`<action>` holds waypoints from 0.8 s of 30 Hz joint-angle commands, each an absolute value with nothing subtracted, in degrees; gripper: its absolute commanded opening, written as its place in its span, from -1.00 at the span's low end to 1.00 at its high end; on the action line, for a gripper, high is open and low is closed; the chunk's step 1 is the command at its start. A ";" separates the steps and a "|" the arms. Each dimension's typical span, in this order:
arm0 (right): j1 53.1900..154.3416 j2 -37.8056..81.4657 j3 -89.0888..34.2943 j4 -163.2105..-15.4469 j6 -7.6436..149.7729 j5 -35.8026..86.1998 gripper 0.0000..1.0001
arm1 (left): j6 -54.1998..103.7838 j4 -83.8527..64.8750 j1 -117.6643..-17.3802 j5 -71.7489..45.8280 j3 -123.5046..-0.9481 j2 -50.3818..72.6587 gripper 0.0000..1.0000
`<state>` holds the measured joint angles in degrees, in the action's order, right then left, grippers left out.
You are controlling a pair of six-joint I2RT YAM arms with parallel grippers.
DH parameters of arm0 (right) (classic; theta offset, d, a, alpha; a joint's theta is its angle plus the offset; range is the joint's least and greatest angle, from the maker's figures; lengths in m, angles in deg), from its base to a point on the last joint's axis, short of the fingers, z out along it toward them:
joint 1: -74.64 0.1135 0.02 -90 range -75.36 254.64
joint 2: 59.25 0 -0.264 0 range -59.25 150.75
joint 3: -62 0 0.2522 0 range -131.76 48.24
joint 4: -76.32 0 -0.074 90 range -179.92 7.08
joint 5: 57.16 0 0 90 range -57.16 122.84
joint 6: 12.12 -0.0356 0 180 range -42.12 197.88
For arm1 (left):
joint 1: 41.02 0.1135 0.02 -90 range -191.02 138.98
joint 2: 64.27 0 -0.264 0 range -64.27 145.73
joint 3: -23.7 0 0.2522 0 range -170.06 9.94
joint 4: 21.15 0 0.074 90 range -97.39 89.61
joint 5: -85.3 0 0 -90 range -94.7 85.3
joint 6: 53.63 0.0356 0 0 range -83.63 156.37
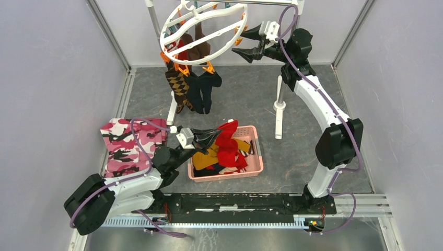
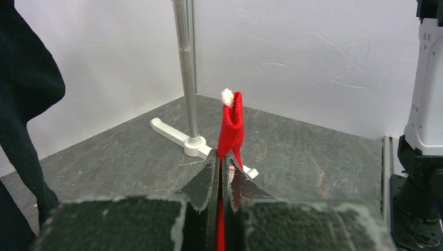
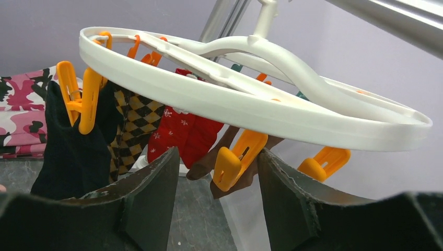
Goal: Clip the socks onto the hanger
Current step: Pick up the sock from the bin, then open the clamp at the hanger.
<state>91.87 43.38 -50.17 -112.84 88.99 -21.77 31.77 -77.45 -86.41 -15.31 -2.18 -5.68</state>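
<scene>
Left gripper (image 1: 215,136) held red sock (image 2: 232,128) tight, sock hung down with just its top end sticking up, well below hanger (image 3: 183,86). Right gripper (image 1: 239,42) sat nearer hanger, jaws wide, orange clip (image 3: 237,157) right in front, under hanger rim.

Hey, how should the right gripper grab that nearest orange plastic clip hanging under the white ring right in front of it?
Pinch the orange plastic clip by its upper paddles, just below the white plastic ring hanger, coming straight in and level. It hangs tilted in the gap of the open right gripper, so closing there should likely squeeze it open.
</scene>
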 commanded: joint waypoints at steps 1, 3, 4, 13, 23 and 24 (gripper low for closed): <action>92.16 44.11 -53.19 -116.27 85.99 -19.98 0.25 | 33.67 -78.75 -86.20 -15.29 -3.28 -6.54 -0.96; 92.28 44.23 -53.38 -116.53 85.73 -19.81 0.27 | 33.59 -78.70 -86.19 -15.42 -3.37 -6.69 -0.96; 92.30 44.30 -53.51 -116.55 85.70 -19.72 0.27 | 33.49 -78.67 -86.19 -15.47 -3.41 -6.69 -0.96; 92.38 45.34 -55.04 -117.69 84.48 -20.32 0.30 | 33.23 -78.49 -86.20 -16.07 -4.10 -6.29 -0.96; 92.38 45.33 -55.76 -118.58 83.15 -20.42 0.26 | 32.65 -78.57 -86.20 -16.65 -4.47 -6.00 -0.96; 92.38 45.29 -55.74 -118.64 83.07 -20.42 0.25 | 32.55 -78.58 -86.20 -16.73 -4.47 -6.12 -0.96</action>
